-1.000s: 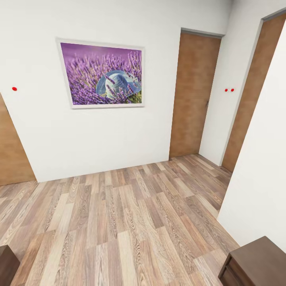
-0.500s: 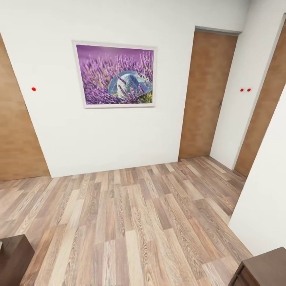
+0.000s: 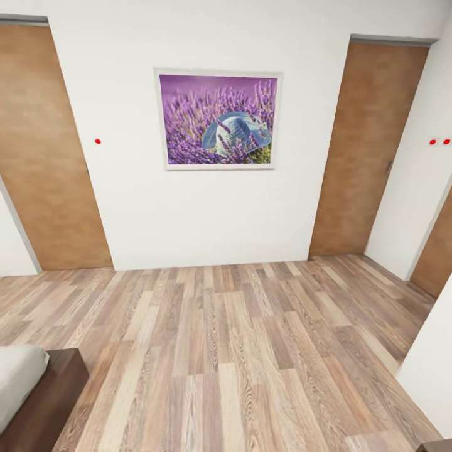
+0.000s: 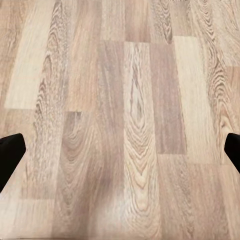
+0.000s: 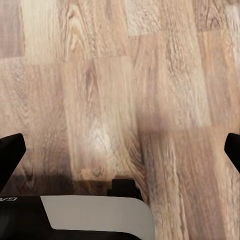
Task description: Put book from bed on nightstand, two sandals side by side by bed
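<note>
Head view: I note the bed [image 3: 28, 392] corner at seven o'clock; book unseen; both hands [image 4: 120, 150] [image 5: 120, 150] splayed, empty.

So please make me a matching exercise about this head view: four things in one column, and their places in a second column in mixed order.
Things:
1. lavender picture
2. bed corner
3. single red dot
4. pair of red dots

Places:
A. lower left, on the floor
B. wall at the far right
C. wall between two brown doors
D. wall between left door and picture

Pairs: 1-C, 2-A, 3-D, 4-B
</note>
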Controlling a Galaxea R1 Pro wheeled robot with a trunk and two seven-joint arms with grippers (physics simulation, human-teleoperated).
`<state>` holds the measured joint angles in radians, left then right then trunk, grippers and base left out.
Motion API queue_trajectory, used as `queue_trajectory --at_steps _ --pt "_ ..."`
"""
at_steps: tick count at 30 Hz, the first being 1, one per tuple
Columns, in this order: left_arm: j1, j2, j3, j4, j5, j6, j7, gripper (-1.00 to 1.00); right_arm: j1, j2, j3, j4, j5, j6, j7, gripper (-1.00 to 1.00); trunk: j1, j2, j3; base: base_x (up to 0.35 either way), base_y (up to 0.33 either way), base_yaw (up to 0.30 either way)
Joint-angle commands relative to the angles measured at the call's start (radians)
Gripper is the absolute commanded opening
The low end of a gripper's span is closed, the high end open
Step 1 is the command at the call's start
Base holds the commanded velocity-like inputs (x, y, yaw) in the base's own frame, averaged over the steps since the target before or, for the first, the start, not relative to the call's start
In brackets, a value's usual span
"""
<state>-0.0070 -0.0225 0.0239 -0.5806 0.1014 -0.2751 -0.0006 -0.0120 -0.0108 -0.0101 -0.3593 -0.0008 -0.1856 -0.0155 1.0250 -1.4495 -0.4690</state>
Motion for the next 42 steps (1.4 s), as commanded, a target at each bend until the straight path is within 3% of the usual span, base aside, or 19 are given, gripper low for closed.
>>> queue_trajectory --at_steps 1,42 --pt "-0.001 0.000 0.001 0.001 0.007 -0.003 -0.001 1.00 0.000 0.000 -0.001 0.000 0.000 -0.003 -0.001 1.00 0.000 -0.001 -0.001 0.000 0.000 0.276" --pt "-0.001 -0.002 -0.001 0.002 0.006 -0.003 -0.001 1.00 0.000 0.000 -0.002 0.000 -0.001 -0.003 -0.003 1.00 0.000 -0.001 -0.001 0.000 0.000 0.286"
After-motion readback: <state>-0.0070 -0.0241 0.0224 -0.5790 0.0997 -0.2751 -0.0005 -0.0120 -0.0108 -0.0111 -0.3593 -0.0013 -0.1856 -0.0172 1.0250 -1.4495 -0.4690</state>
